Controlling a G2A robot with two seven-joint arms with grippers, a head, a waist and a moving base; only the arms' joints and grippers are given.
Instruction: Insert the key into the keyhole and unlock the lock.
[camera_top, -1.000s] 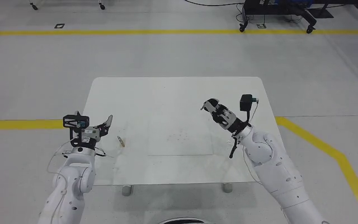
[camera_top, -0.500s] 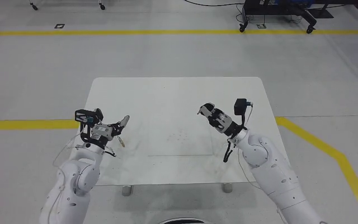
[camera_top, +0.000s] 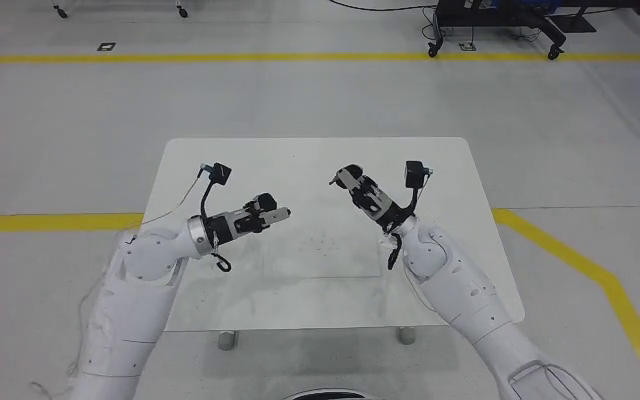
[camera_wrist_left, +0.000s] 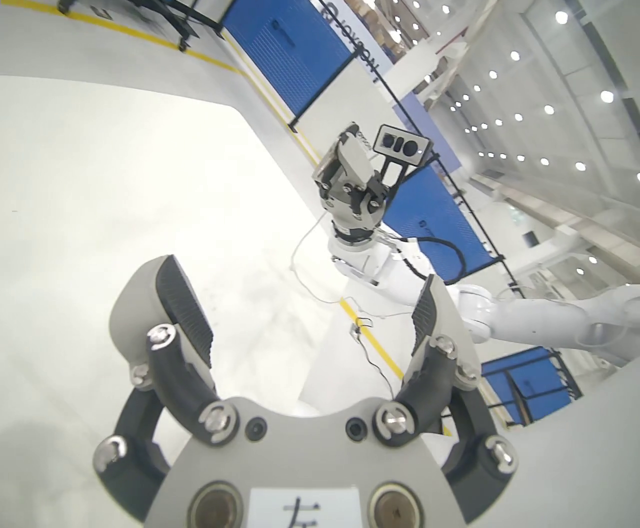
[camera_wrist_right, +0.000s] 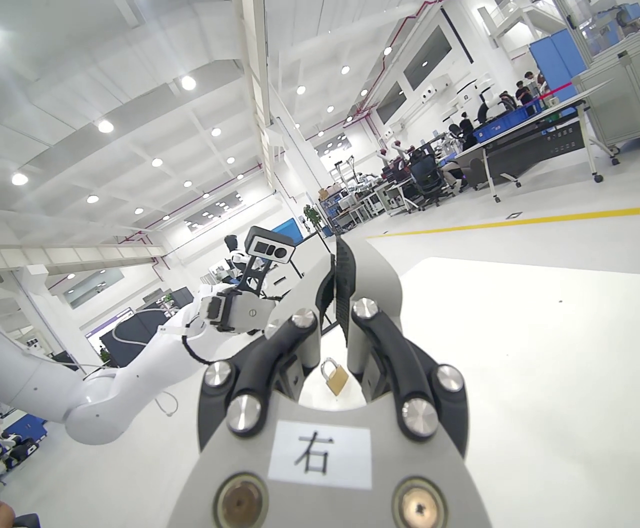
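The left gripper (camera_wrist_left: 300, 280) hangs above the middle of the white rectangular table (camera_top: 300, 165), its ribbed black pads (camera_wrist_left: 185, 305) spread wide with nothing between them. The right gripper (camera_wrist_right: 341, 265) faces it, raised off the tabletop, fingers pressed flat together; whether anything thin is pinched there cannot be told. The small brass padlock with a silver shackle (camera_wrist_right: 334, 378) lies on the table beneath the right gripper, touched by neither gripper.
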